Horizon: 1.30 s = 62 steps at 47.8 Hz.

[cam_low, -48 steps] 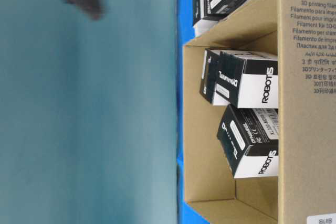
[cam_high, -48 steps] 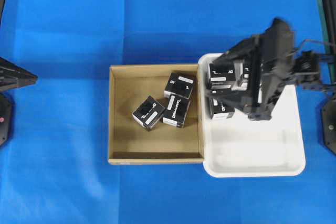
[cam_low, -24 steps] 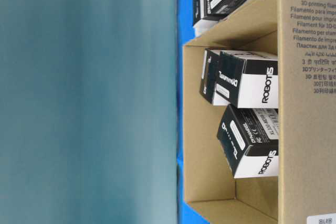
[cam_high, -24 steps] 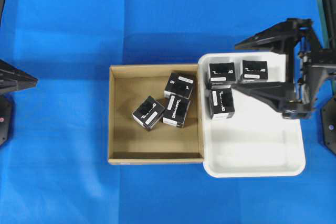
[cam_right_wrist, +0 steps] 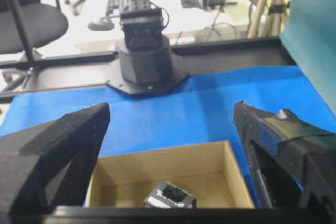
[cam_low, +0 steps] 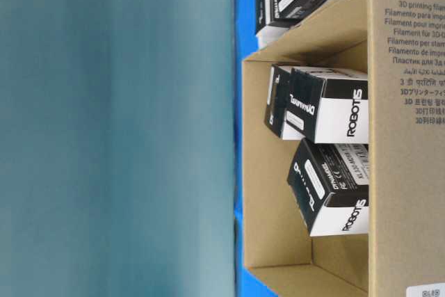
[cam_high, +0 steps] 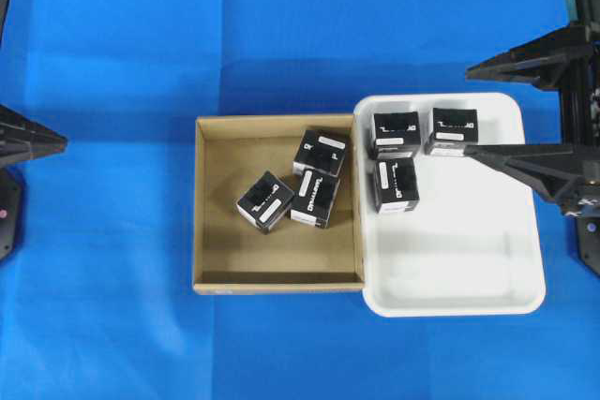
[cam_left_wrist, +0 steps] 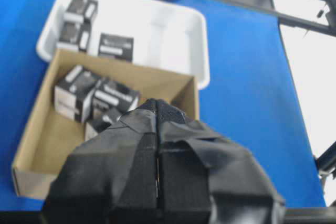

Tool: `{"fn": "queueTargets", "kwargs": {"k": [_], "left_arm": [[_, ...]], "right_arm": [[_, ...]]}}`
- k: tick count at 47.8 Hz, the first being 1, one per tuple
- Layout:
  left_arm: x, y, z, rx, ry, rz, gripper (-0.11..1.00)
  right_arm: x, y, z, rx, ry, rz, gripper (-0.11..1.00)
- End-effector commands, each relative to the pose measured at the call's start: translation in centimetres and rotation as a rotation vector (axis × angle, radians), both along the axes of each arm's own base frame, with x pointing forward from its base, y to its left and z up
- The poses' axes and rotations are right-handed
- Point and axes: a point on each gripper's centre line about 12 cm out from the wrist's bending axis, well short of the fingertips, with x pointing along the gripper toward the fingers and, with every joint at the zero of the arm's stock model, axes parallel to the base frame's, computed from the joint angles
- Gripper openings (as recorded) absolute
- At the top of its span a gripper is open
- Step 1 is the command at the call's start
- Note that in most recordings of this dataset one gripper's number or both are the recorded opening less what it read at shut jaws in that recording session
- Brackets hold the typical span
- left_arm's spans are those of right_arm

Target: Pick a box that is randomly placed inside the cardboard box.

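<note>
Well apart: box [cam_high: 265, 201] in cardboard box [cam_high: 202, 203], wide-open right jaws.

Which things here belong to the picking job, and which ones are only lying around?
Belong to the job:
- cardboard box
- three black boxes inside it, for example the box
- right gripper, fingers wide open, empty
- left gripper, fingers shut, empty
- white tray
- three black cartons in the tray

Only lying around:
- blue cloth
</note>
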Motion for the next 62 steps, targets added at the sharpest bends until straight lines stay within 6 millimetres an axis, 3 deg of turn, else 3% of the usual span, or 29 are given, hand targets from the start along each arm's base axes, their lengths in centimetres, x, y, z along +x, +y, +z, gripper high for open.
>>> {"fn": "queueTargets", "kwargs": {"k": [1, 30, 51, 62], "left_arm": [[0.4, -0.1, 0.5, 0.026, -0.022, -0.009, -0.07], [0.4, -0.2, 1.0, 0.056, -0.063, -0.018, -0.07], [0.5, -0.2, 0.7, 0.06, -0.054, -0.022, -0.07], [1.2, -0.3, -0.9, 0.064, -0.007, -0.028, -0.07]], "right_arm": [[0.2, 0.1, 0.3, 0.005, -0.013, 0.006, 0.99], [0.2, 0.2, 0.2, 0.006, -0.008, 0.007, 0.98], [0.1, 0.3, -2.0, 0.047, 0.057, 0.011, 0.98], [-0.1, 0.3, -3.3, 0.082, 0.113, 0.008, 0.98]]}}
